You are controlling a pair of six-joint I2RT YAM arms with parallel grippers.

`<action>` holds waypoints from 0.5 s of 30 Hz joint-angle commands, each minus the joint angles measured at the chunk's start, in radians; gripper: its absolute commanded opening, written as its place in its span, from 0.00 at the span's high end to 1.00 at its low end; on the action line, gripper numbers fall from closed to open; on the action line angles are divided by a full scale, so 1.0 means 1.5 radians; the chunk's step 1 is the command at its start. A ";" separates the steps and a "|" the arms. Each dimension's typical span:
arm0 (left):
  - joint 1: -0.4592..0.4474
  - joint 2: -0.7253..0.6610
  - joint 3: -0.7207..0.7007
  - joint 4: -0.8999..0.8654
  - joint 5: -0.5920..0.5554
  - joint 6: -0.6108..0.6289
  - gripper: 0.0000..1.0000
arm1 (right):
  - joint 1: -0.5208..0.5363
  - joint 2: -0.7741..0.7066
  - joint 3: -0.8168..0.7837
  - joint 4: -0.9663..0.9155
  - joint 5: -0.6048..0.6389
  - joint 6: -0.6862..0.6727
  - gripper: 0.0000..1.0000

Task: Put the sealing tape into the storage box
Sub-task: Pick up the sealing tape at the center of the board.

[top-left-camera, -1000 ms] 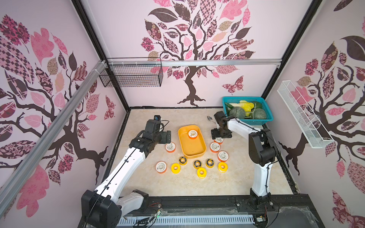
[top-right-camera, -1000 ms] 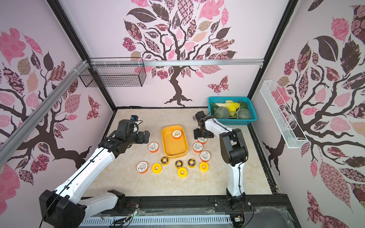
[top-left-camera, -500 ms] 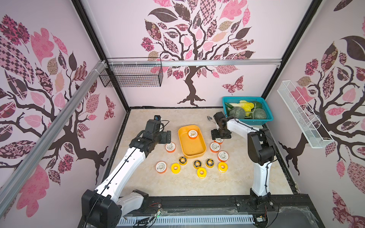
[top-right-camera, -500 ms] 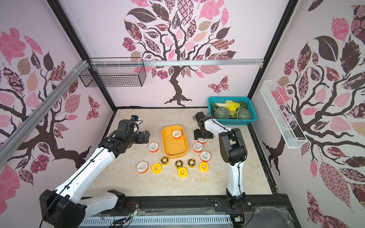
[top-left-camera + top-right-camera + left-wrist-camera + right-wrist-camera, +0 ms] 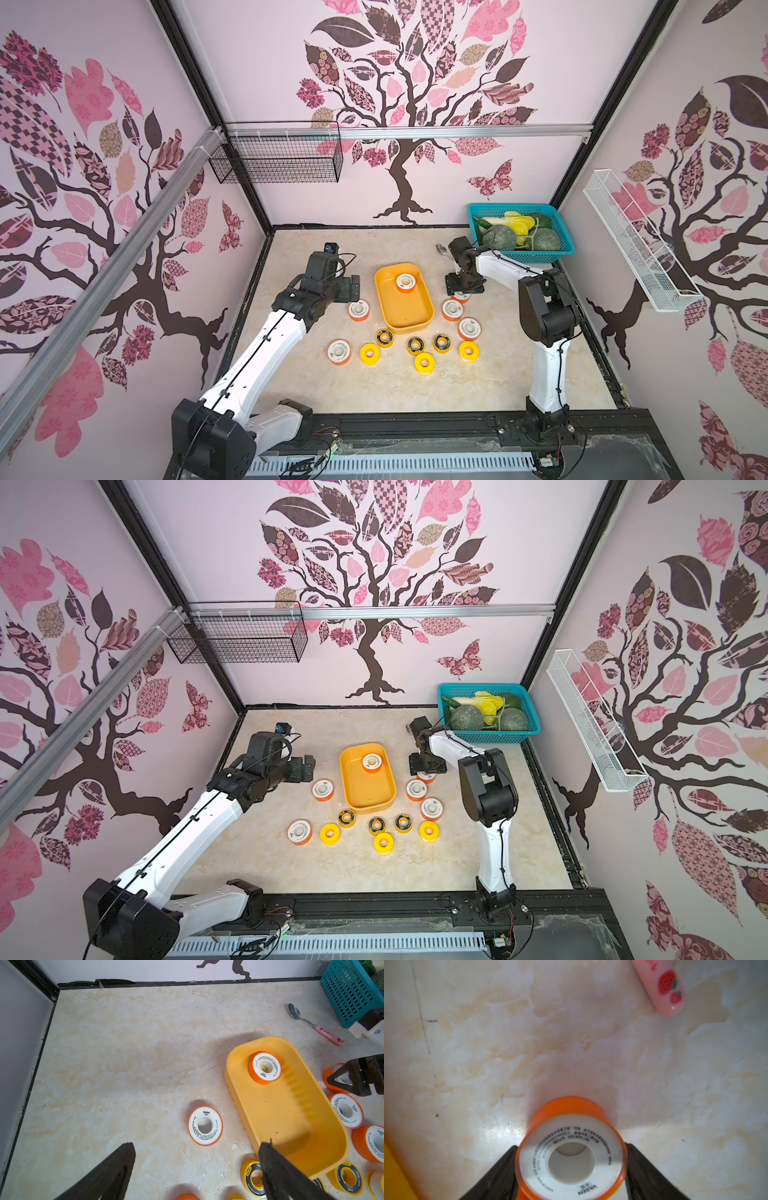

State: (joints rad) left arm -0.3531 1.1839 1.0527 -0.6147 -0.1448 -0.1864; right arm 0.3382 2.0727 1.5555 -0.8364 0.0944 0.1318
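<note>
Orange plastic dominates the right wrist view: a roll lying flat on the table, white label up, its nearest rim cut off by the frame edge. The right gripper straddles it, with a finger close against each side of the rim. Whether they squeeze it or merely touch cannot be told. In both top views that gripper covers only the far part of this roll, which sits just right of the box, toward its far end.

A boxed roll lies flat inside the box at the far end.

The left gripper hangs above the table left of the box, its fingers spread wide and holding nothing. In its wrist view one finger hides the box's near corner and part of a black roll, and several rolls run off the frame.

The loose rolls, orange, yellow and black, lie flat around the box's sides and near end. Their print is too small to read in the top views.

The spoon shows whole in the left wrist view. The right wrist view catches only its pink handle tip, and in the top views the right arm hides all but its bowl. That arm also crosses a corner of the basket.
</note>
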 commanded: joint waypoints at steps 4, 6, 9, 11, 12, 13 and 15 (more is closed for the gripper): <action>0.002 0.008 0.009 -0.001 0.010 -0.001 0.02 | 0.004 -0.020 0.010 -0.001 0.000 0.004 0.27; 0.002 0.011 0.011 -0.002 0.012 -0.003 0.02 | 0.004 -0.038 0.009 -0.004 -0.003 0.002 0.27; 0.002 0.016 0.011 -0.002 0.019 -0.006 0.02 | 0.003 -0.065 0.011 -0.011 -0.012 0.000 0.27; 0.002 0.020 0.012 -0.003 0.026 -0.008 0.02 | 0.003 -0.078 0.015 -0.015 -0.024 -0.003 0.27; 0.002 0.023 0.013 -0.005 0.029 -0.009 0.02 | 0.003 -0.084 0.016 -0.016 -0.031 -0.003 0.27; 0.002 0.025 0.014 -0.006 0.032 -0.010 0.02 | 0.003 -0.090 0.018 -0.017 -0.039 -0.003 0.27; 0.002 0.028 0.015 -0.007 0.038 -0.012 0.02 | 0.004 -0.096 0.023 -0.020 -0.059 -0.006 0.28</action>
State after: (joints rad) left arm -0.3531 1.2213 1.0527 -0.6159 -0.1108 -0.1913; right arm 0.3382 1.9846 1.5562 -0.8497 0.0509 0.1303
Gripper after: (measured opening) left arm 0.983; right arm 0.736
